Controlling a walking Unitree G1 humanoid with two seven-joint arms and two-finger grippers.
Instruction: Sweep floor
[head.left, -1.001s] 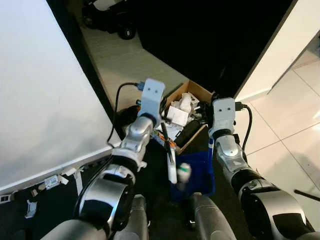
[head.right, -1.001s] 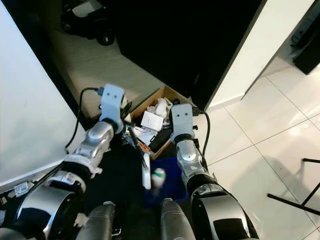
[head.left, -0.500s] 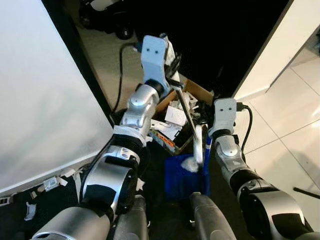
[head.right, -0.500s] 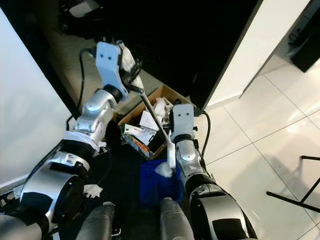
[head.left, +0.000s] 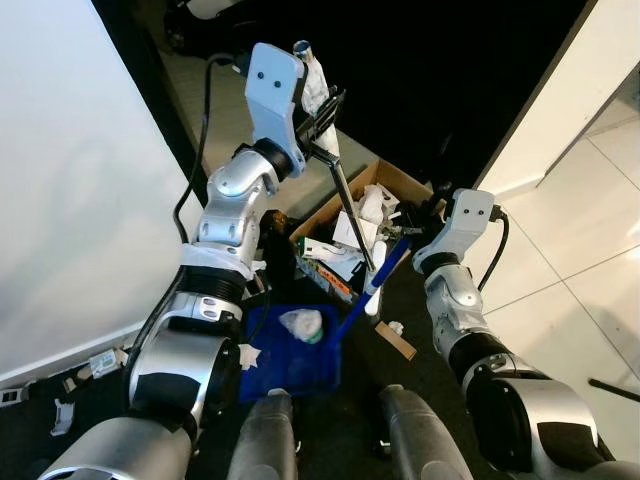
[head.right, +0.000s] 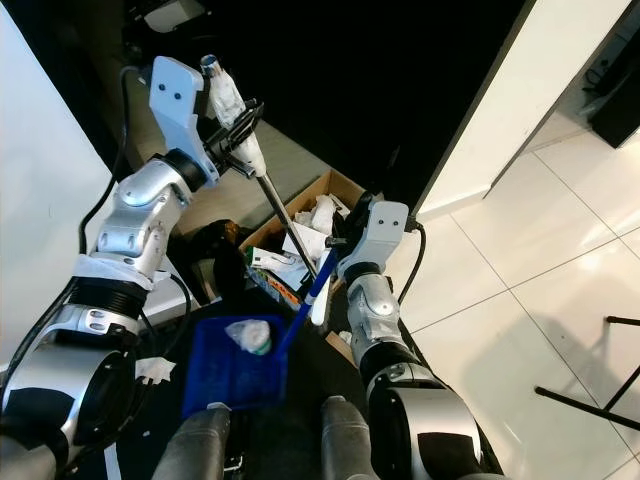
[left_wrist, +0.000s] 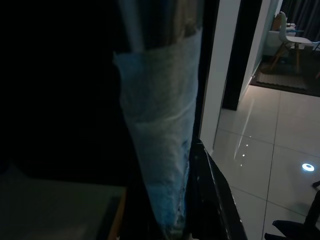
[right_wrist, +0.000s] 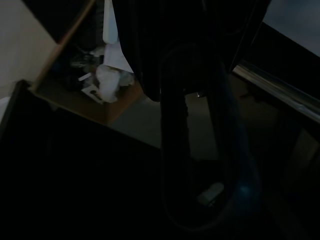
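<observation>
Blue dustpan (head.left: 290, 350), handle end hidden

Head views are sharply rendered, with a deep unlit black area at upper centre and bright glare on the white tiles (head.left: 590, 250) at right. Both wrist views are recorded very dim.

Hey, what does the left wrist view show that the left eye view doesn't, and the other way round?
Left wrist view: a lit tiled room past a doorway, with a white chair in it.
Left eye view: the blue dustpan on the floor holding a crumpled white wad, the right gripper at its long handle, and the cardboard box of rubbish.
Shared: the broom handle with its cloth-wrapped top clamped in the left gripper, and glossy white floor tiles.
</observation>
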